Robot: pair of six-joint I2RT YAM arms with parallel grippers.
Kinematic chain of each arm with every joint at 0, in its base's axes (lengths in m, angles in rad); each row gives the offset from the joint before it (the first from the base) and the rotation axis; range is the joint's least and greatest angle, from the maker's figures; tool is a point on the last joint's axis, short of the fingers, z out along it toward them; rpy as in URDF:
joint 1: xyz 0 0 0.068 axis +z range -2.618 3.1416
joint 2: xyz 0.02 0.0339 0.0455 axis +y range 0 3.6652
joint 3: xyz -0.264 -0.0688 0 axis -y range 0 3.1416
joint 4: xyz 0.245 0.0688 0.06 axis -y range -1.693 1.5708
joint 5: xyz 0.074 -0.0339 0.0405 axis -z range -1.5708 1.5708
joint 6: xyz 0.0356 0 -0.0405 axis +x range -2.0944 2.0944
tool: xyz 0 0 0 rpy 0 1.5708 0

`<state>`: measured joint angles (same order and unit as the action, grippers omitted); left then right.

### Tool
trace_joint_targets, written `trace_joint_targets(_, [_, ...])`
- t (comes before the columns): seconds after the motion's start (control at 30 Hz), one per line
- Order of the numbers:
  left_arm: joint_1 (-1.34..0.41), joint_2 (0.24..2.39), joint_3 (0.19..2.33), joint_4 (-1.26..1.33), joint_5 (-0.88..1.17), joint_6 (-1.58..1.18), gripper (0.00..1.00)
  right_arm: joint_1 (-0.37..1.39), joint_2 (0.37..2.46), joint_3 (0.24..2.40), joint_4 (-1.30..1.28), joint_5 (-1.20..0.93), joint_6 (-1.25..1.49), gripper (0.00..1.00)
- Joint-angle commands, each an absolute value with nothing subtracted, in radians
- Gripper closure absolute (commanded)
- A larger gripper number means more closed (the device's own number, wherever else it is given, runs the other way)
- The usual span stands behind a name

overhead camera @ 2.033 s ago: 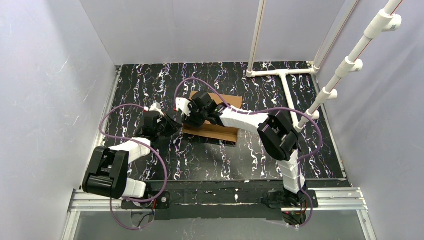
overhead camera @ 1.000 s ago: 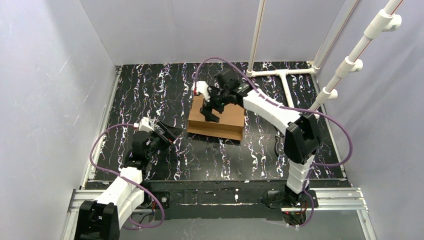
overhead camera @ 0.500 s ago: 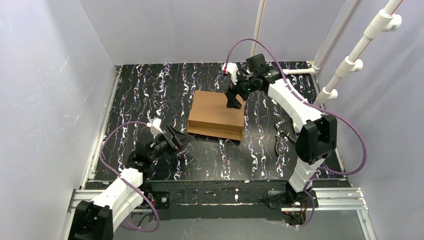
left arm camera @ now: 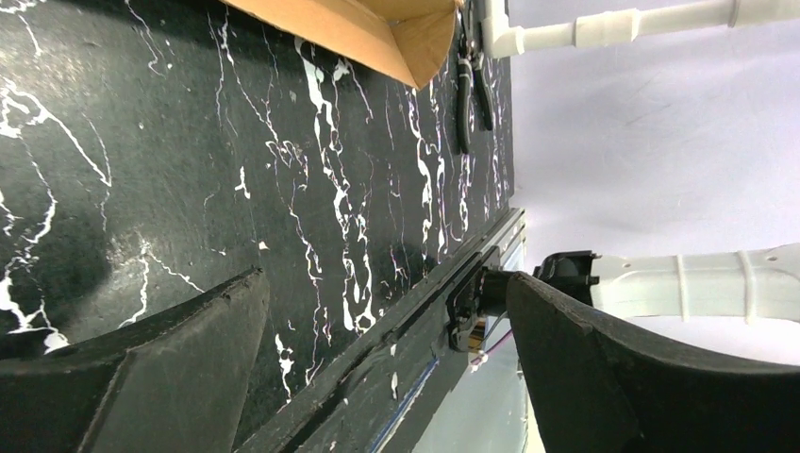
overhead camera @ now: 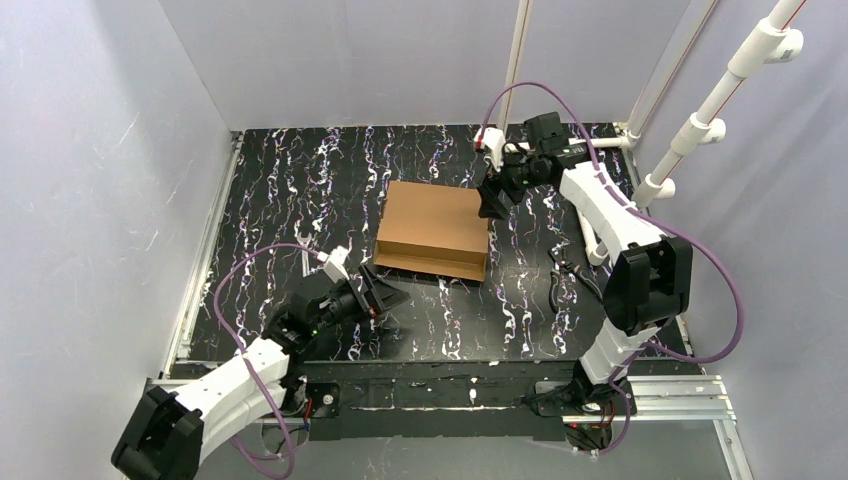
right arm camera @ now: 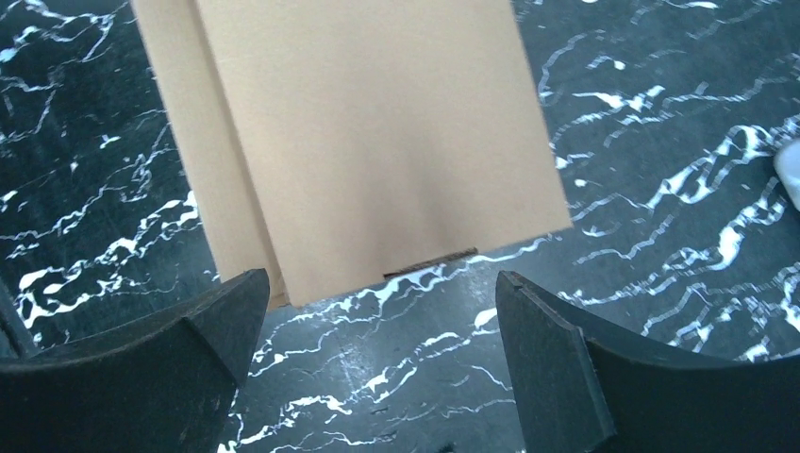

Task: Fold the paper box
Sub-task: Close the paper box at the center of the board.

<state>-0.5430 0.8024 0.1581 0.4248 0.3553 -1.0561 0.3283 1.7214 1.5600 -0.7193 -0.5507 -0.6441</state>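
Work surface: A black table (overhead camera: 300, 180) with white marbling is enclosed by pale walls.
Paper box, location: The paper box (overhead camera: 433, 228) is laid flat near the middle of the table, slightly towards the far right.
Paper box, condition: A shallow, partly open rectangular form is presented, with a plain brown top panel and the near wall facing the arm bases.
Paper box, right wrist view: The top panel of the paper box (right arm camera: 377, 142) is seen from above, with a narrower side panel along its left and a short dark slit at the lower edge.
Paper box, left wrist view: Only one corner of the paper box (left arm camera: 377, 28) is shown, at the top of the frame.
Left gripper, position: The left gripper (overhead camera: 388, 296) is held low over the table, near the near-left corner of the box and apart from it.
Left gripper, state: The fingers are spread wide in the left gripper (left arm camera: 387, 281); only bare table is seen between them.
Right gripper, position: The right gripper (overhead camera: 490, 205) is placed at the far right corner of the box.
Right gripper, state: The fingers of the right gripper (right arm camera: 382, 278) are spread wide; nothing is clamped, and only table is seen between them.
Contact with box: The right fingers do not touch the cardboard.
Other items: A black hand tool (overhead camera: 556, 283) is laid on the table to the right of the box. A white pipe frame (overhead camera: 565, 145) is mounted at the far right.
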Motion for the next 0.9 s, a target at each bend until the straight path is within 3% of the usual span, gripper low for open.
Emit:
trace_joint_targets(0.0, [-0.615, 0.818, 0.162, 0.426, 0.239, -1.057, 0.07, 0.286, 1.673, 1.549, -0.621, -0.508, -0.577, 0.02])
trace_joint_targets(0.33, [-0.799, 0.945, 0.22, 0.455, 0.027, -1.092, 0.14, 0.285, 1.759, 1.599, -0.453, -0.318, -0.557, 0.08])
trace_joint_targets(0.47, [-0.836, 1.046, 0.256, 0.48, -0.04, -1.105, 0.21, 0.285, 1.826, 1.61, -0.357, -0.252, -0.55, 0.2])
trace_joint_targets(0.53, [-0.842, 1.105, 0.278, 0.486, -0.058, -1.112, 0.27, 0.285, 1.869, 1.633, -0.357, -0.263, -0.549, 0.31])
trace_joint_targets(0.73, [-0.847, 1.306, 0.369, 0.503, -0.092, -1.141, 0.6, 0.291, 1.982, 1.696, -0.335, -0.282, -0.512, 0.63])
trace_joint_targets(0.87, [-0.847, 1.409, 0.41, 0.527, -0.094, -1.164, 0.74, 0.291, 2.022, 1.71, -0.323, -0.298, -0.505, 0.69])
